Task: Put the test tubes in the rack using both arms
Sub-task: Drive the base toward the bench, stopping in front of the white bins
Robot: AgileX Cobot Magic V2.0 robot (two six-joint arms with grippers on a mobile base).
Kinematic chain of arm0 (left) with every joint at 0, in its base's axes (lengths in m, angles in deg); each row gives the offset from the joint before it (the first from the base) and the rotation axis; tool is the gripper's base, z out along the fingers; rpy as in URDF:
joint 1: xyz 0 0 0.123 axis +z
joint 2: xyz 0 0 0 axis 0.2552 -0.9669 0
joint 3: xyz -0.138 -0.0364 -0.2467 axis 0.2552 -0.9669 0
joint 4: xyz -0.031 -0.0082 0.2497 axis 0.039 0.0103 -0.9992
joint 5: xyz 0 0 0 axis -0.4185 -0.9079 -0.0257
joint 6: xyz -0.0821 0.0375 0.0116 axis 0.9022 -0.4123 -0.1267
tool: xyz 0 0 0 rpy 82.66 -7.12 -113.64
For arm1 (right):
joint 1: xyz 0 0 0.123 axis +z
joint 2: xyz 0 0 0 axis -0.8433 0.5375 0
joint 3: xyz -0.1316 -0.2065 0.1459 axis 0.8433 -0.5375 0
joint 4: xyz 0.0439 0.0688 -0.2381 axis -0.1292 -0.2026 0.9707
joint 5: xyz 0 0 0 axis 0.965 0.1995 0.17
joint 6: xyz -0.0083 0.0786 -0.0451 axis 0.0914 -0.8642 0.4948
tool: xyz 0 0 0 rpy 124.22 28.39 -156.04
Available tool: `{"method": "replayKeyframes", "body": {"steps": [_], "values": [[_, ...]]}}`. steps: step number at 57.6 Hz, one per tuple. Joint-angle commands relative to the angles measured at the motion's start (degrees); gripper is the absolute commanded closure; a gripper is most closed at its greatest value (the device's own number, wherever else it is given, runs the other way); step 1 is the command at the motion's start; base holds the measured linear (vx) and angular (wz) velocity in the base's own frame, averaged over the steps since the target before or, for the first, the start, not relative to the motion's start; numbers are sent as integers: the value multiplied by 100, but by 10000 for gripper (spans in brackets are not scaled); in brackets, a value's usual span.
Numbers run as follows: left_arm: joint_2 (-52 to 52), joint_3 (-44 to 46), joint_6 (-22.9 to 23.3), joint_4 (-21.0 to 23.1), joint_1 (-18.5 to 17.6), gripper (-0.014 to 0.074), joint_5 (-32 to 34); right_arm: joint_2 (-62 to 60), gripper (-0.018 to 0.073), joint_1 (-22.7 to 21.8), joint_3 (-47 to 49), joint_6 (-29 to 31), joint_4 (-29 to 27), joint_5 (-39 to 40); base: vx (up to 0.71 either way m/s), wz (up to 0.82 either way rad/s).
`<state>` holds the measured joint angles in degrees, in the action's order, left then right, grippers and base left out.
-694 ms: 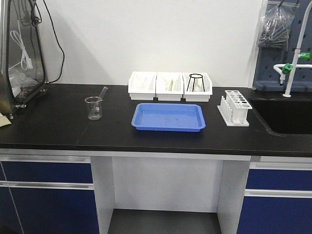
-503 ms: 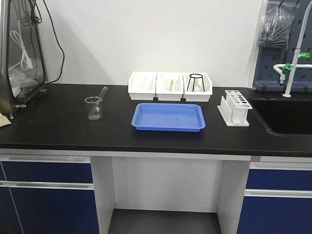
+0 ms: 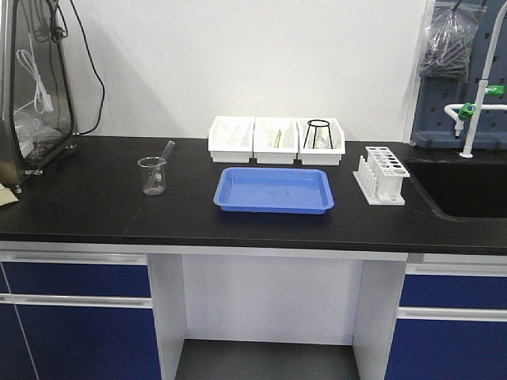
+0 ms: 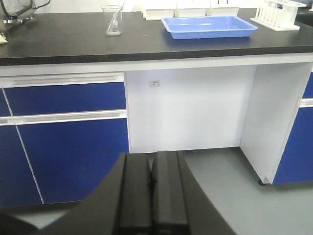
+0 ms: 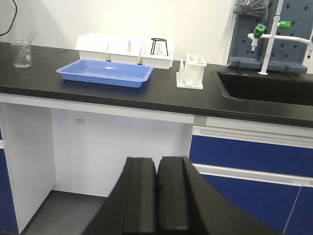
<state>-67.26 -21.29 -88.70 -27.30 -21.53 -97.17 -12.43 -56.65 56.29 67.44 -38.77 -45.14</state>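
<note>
Black bench (image 3: 79, 206) top carries everything, and both pairs of fingers sit below its level, so the work lies up and ahead of them. The left fingers (image 4: 136, 196) are pressed together with nothing between them. The right fingers (image 5: 142, 196) are likewise closed flat and empty.

One slim clear tube (image 3: 167, 150) leans in the beaker (image 3: 152, 178) at the left of the bench, its long axis tilted with the rim up and to the right. I judge it a test tube, though it shows small. Faint marks in the blue tray (image 3: 273, 207) may be more tubes; I cannot tell.

The white rack (image 3: 382, 174) stands upright at the right, just beside the sink (image 3: 463, 190) and well apart from the beaker. The left arm looks nearer the beaker, the right arm nearer the rack. Three white bins (image 3: 276, 140) line the pale wall behind the tray, with blue cabinet fronts below
</note>
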Motion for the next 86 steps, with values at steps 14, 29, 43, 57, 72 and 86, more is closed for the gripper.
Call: {"method": "replayKeyframes", "body": {"steps": [14, 29, 43, 57, 72, 86], "values": [[52, -154, -4, 36, 16, 617, 447, 59, 567, -40, -59, 35, 52, 472, 1, -1], [52, -154, -4, 36, 16, 617, 447, 59, 567, -40, -59, 35, 52, 472, 9, -1], [52, -154, -4, 36, 16, 617, 447, 59, 567, -40, -59, 35, 52, 472, 23, -5], [52, -154, -4, 36, 16, 617, 447, 59, 567, -40, -59, 35, 52, 472, 33, -7], [52, -154, -4, 36, 16, 617, 447, 59, 567, -40, -59, 35, 52, 478, 36, -1], [52, -154, -4, 36, 16, 617, 447, 59, 567, -40, -59, 35, 52, 478, 38, 1]]}}
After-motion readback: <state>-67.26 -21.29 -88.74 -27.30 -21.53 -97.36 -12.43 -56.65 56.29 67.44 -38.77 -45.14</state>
